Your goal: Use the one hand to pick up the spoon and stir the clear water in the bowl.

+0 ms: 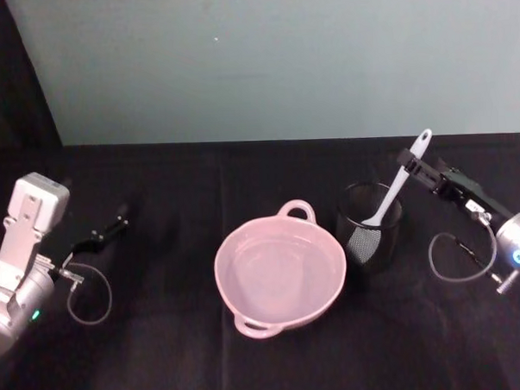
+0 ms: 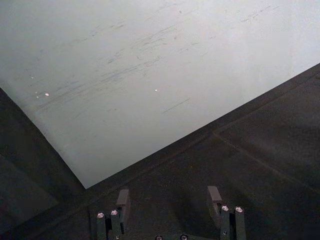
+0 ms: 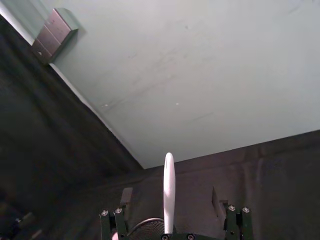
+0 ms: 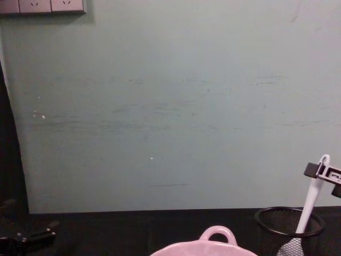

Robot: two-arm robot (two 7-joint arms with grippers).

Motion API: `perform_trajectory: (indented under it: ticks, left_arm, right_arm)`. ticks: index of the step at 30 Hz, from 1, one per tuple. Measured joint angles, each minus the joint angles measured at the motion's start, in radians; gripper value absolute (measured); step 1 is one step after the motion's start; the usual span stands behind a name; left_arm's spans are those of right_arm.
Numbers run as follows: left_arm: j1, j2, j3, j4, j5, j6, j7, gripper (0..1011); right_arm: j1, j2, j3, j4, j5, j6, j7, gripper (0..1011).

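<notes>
Black right end effector (image 1: 411, 163) spread wide, handle of the white spoon (image 1: 396, 189) straddled, not pinched, spoon stood blade-down in the mesh cup (image 1: 372, 246), pink bowl (image 1: 237, 256) set just beside it on the counter (image 1: 163, 355), left end effector (image 1: 115, 227) parked with fingers apart, well away at the left.

The head view looks steeply down on the black table (image 1: 164, 363), the chest view looks low and level across it toward the pale wall (image 4: 170, 106), both sharing the bowl (image 1: 232, 257) and mesh cup (image 1: 391, 241), while each wrist view faces that wall from low down.
</notes>
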Motion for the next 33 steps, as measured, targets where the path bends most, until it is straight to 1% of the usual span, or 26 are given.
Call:
perform_trajectory:
  ticks: [6, 9, 15, 17, 23, 29, 30, 31, 33]
  left_arm:
    - [0.0, 0.0, 0.0, 0.0, 0.0, 0.0, 0.0, 1005]
    - [0.0, 0.0, 0.0, 0.0, 0.0, 0.0, 0.0, 1005]
    - [0.0, 0.0, 0.0, 0.0, 0.0, 0.0, 0.0, 1005]
    - [0.0, 0.0, 0.0, 0.0, 0.0, 0.0, 0.0, 1005]
    - [0.0, 0.0, 0.0, 0.0, 0.0, 0.0, 0.0, 1005]
    - [0.0, 0.0, 0.0, 0.0, 0.0, 0.0, 0.0, 1005]
    - [0.0, 0.0, 0.0, 0.0, 0.0, 0.0, 0.0, 1005]
    - [0.0, 0.0, 0.0, 0.0, 0.0, 0.0, 0.0, 1005]
    - [0.0, 0.0, 0.0, 0.0, 0.0, 0.0, 0.0, 1005]
  right_arm:
    - [0.041, -0.001, -0.02, 0.046, 0.024, 0.005, 0.036, 1002]
    - [0.052, -0.001, -0.024, 0.058, 0.039, 0.003, 0.047, 1002]
    - [0.058, 0.0, -0.031, 0.071, 0.061, -0.002, 0.062, 1003]
    - [0.062, 0.002, -0.034, 0.079, 0.075, 0.001, 0.071, 995]
    - [0.071, 0.005, -0.046, 0.092, 0.101, 0.006, 0.086, 873]
    - [0.071, 0.013, -0.06, 0.092, 0.111, 0.002, 0.087, 695]
    - [0.071, 0.014, -0.062, 0.092, 0.111, 0.0, 0.086, 695]
    - [0.071, 0.016, -0.065, 0.092, 0.113, -0.003, 0.085, 630]
    - [0.071, 0.019, -0.068, 0.091, 0.114, -0.006, 0.083, 574]
